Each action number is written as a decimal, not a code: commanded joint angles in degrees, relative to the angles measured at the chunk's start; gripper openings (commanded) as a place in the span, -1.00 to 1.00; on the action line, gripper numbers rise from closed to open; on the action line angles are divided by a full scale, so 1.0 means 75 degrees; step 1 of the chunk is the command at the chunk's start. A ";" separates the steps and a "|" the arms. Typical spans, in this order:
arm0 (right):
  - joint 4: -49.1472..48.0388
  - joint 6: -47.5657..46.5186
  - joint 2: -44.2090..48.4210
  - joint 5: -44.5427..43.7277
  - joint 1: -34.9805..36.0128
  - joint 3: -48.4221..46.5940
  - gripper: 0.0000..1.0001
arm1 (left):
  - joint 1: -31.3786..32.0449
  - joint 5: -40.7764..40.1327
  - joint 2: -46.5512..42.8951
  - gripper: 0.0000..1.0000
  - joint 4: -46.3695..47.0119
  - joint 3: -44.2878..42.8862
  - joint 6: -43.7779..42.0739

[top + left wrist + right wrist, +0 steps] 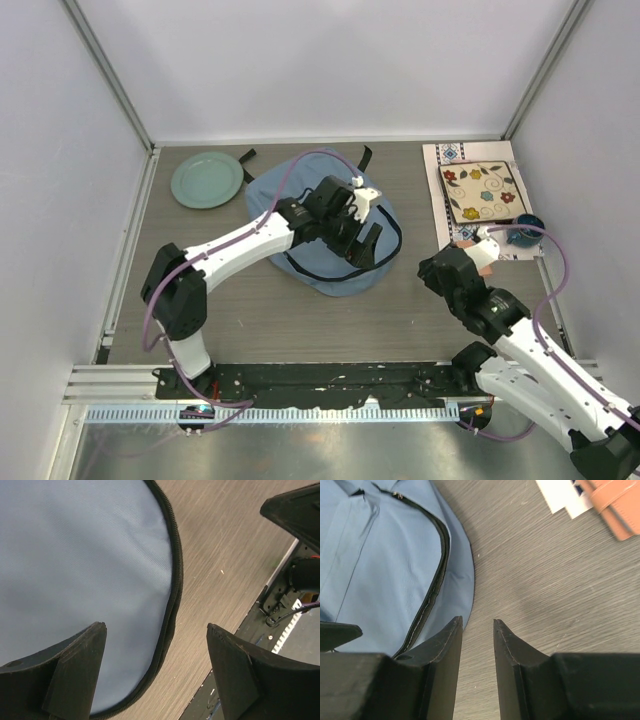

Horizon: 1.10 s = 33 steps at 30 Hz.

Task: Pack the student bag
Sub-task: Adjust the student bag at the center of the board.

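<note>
A green plate sits at the far left of the table; near it, to the right, the bag lies flat mid-table toward the back, its dark zipper curving along the edge; the left gripper hangs over the bag's near-right edge, jaws wide apart, nothing between them; the right gripper is well above bare table right of the bag, jaws a narrow gap apart, empty; far right, a floral board lies on white paper, a dark blue cup at its near corner.
</note>
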State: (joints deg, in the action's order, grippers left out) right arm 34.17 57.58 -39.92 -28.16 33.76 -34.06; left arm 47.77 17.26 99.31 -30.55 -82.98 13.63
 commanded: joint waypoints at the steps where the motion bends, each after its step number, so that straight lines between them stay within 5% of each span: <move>1: 0.0505 0.0291 0.0541 -0.1212 -0.0048 -0.0204 -0.28 | 0.0076 0.1097 0.0351 0.68 -0.0076 -0.0783 -0.0387; 26: 0.0412 0.0338 0.0893 -0.1214 -0.0071 -0.0052 -0.31 | 0.0697 -0.0637 0.1724 0.24 -0.0087 -0.1791 -0.0340; 33: 0.0284 0.0361 0.0858 -0.1120 -0.0071 0.0030 -0.31 | 0.0779 -0.0532 0.1806 -0.21 -0.0181 -0.1979 -0.0387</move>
State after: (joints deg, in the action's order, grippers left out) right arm 38.63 58.94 -33.71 -34.87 33.52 -34.04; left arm 52.99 13.30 112.73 -31.75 -94.85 11.49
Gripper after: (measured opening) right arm 0.344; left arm 0.461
